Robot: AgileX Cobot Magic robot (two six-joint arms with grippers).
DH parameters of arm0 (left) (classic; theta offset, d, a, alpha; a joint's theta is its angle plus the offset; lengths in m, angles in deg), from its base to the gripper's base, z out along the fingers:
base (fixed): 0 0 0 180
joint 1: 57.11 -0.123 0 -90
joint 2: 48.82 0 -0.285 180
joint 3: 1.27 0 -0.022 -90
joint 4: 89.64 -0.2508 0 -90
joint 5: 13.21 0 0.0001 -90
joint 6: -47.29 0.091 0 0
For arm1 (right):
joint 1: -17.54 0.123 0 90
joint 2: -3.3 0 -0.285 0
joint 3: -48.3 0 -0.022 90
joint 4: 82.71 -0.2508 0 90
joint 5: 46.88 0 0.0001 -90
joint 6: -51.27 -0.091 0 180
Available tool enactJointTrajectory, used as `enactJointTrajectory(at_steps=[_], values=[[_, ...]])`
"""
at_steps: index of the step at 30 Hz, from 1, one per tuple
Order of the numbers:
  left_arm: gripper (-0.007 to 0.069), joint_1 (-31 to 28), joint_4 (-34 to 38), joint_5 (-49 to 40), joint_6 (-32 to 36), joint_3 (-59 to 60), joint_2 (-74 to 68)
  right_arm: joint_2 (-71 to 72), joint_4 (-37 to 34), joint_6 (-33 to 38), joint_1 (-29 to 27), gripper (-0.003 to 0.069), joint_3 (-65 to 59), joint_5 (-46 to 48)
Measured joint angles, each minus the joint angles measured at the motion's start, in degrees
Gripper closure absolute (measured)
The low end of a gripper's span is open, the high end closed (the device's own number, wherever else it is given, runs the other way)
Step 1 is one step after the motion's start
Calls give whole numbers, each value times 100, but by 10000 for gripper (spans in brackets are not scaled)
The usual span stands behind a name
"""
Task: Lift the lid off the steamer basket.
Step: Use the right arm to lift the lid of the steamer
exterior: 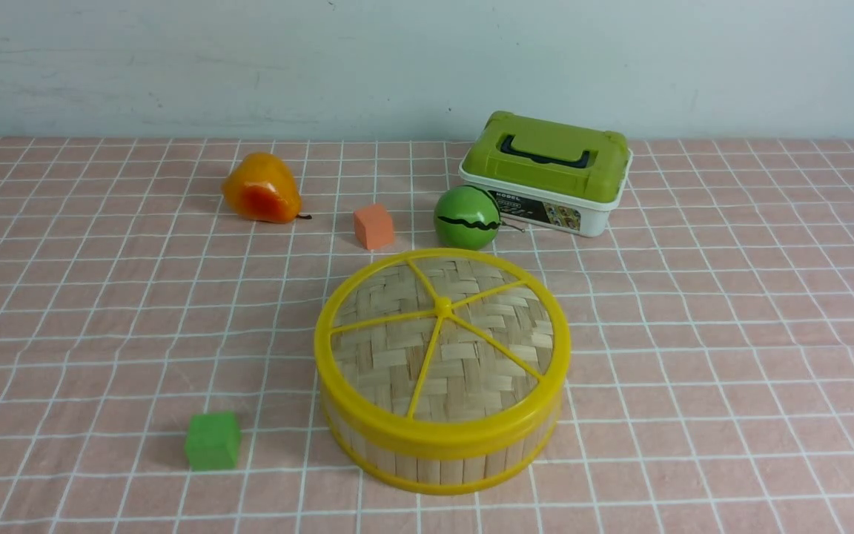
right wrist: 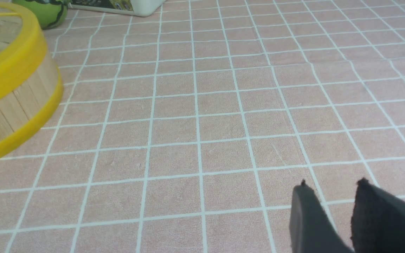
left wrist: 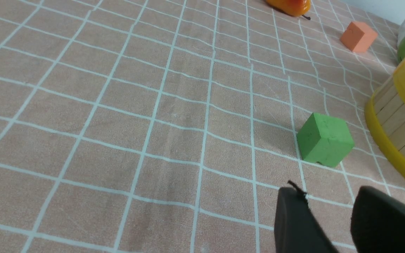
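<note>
A pink white-gridded cloth (exterior: 731, 334) is covering the worktop (exterior: 64, 475), with a pale wall (exterior: 249, 59) behind. The round woven-bamboo lid (exterior: 442, 334) is sitting on the bamboo-slat steamer basket (exterior: 434, 456) mid-worktop. The left tool (left wrist: 329, 196) and right tool (right wrist: 332, 186) are hanging over cloth, jaws parted, gripping nothing.

Quick headcount on the surface (exterior: 731, 334). One steamer basket (exterior: 427, 463), near centre. One lid (exterior: 442, 341) on top, five yellow spokes, one centre knob. Cubes: two. That's one green cube (exterior: 213, 440) near left and one orange cube (exterior: 373, 225) further back. Fruit: two again. One orange pear (exterior: 260, 188) far left, one green striped melon (exterior: 466, 216) far centre. One white box (exterior: 605, 215) far right, wearing one green box lid (exterior: 605, 178). And two pincers: the left pincer (left wrist: 329, 196) and the right pincer (right wrist: 332, 186).
</note>
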Motion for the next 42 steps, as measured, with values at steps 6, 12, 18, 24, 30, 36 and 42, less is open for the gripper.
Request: enactJointTrajectory(at_steps=[6, 12, 18, 24, 30, 36, 42], values=[[386, 0, 0, 0, 0, 0, 0, 0, 0, 0, 0, 487, 0, 0], [386, 0, -5, 0, 0, 0, 0, 0, 0, 0, -5, 477, 0, 0], [386, 0, -5, 0, 0, 0, 0, 0, 0, 0, -4, 470, 0, 0], [386, 0, -1, 0, 0, 0, 0, 0, -656, -358, -4, 465, 0, -11], [386, 0, -1, 0, 0, 0, 0, 0, -3311, -2273, -4, 456, -28, 39], [386, 0, -1, 0, 0, 0, 0, 0, -3711, -2639, -4, 447, -40, 64], [386, 0, -1, 0, 0, 0, 0, 0, -3024, -2421, -4, 438, -46, -166]])
